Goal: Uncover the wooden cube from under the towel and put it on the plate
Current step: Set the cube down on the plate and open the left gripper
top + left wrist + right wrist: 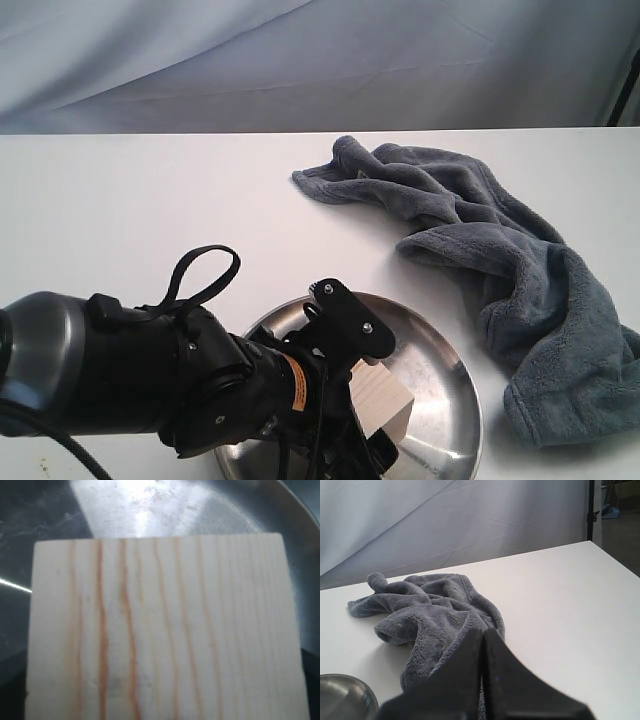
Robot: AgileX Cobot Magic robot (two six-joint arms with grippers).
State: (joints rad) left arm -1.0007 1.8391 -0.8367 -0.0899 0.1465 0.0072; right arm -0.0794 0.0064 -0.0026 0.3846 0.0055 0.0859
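Note:
The wooden cube (386, 397), pale with reddish grain lines, sits between the black fingers of my left gripper (378, 408), low over the steel plate (445, 370) near the front of the table. Whether it touches the plate I cannot tell. In the left wrist view the wooden cube (165, 630) fills most of the picture, with the plate (150, 510) behind it; the fingers show in part at the lower left and right edges. The blue-grey towel (500, 270) lies bunched up right of the plate. My right gripper (483, 632) is shut and empty, above the near end of the towel (435, 615); it is outside the exterior view.
The left arm's black wrist and cable loop (200, 280) cover the plate's left part. The white table (140, 200) stretches left and behind. A grey cloth backdrop (300, 60) hangs at the far edge. The plate's rim (340, 695) shows in the right wrist view.

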